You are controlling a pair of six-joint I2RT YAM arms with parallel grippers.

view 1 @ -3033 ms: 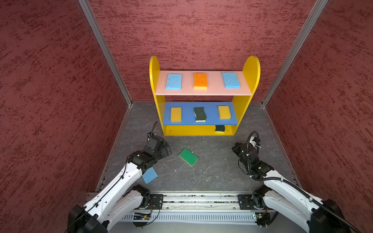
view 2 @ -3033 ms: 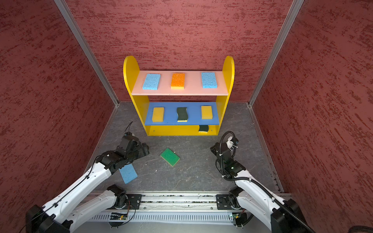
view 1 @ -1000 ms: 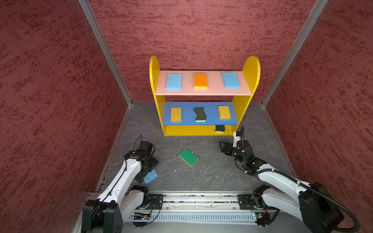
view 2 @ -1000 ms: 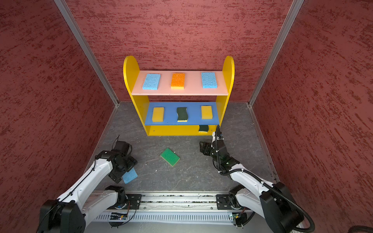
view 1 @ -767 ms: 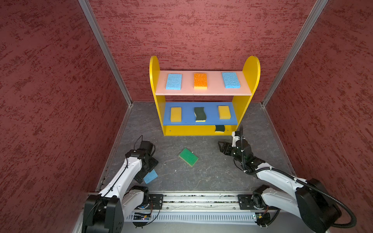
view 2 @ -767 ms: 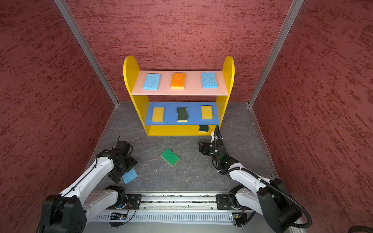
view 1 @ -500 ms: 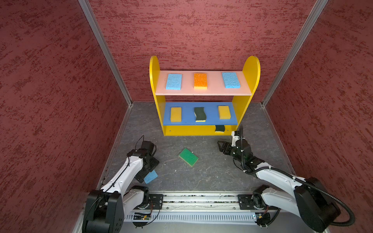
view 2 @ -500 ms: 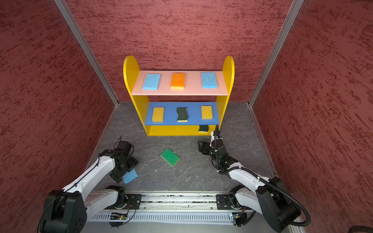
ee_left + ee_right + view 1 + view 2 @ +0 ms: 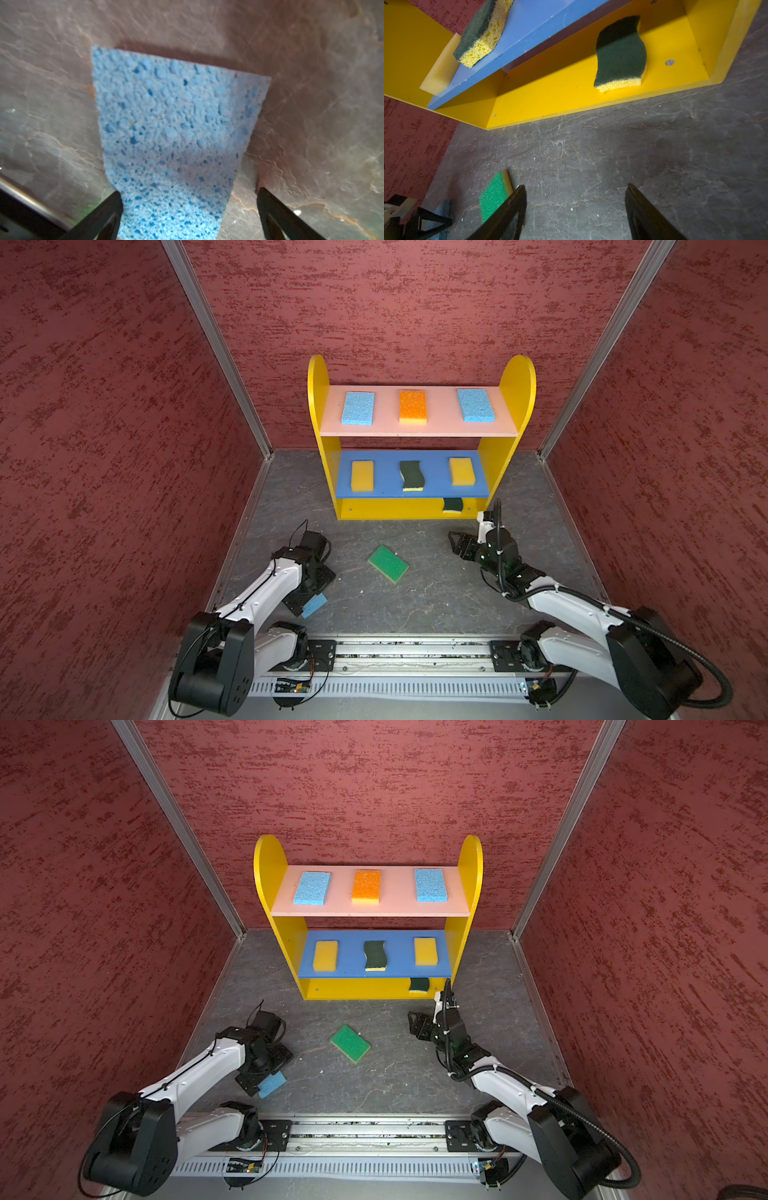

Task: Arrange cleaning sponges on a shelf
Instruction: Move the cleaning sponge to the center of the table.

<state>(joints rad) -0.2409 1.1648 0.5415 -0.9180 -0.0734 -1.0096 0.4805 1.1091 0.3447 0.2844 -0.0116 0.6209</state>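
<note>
The shelf [image 9: 318,377] stands at the back, with three sponges on its pink board, three on its blue board and a dark green wavy sponge [image 9: 620,56] on the yellow bottom board. A light blue sponge [image 9: 172,128] lies flat on the floor. My left gripper [image 9: 189,191] hangs open over it, one finger at the sponge's edge and the other apart from it. A bright green sponge [image 9: 388,563] lies mid-floor. My right gripper [image 9: 575,186] is open and empty, low over bare floor to the right of the green sponge, before the shelf's right end.
Red textured walls [image 9: 124,406] close in the left, back and right. A metal rail [image 9: 415,651] with both arm bases runs along the front. The left arm [image 9: 266,597] lies near the left wall, and the right arm [image 9: 561,605] reaches in from the front right.
Over three seconds the left gripper has drawn back from in front of the shelf and come down over the blue sponge. The right gripper has shifted a little to the left near the shelf's right end. Little movement of the right gripper in the last second.
</note>
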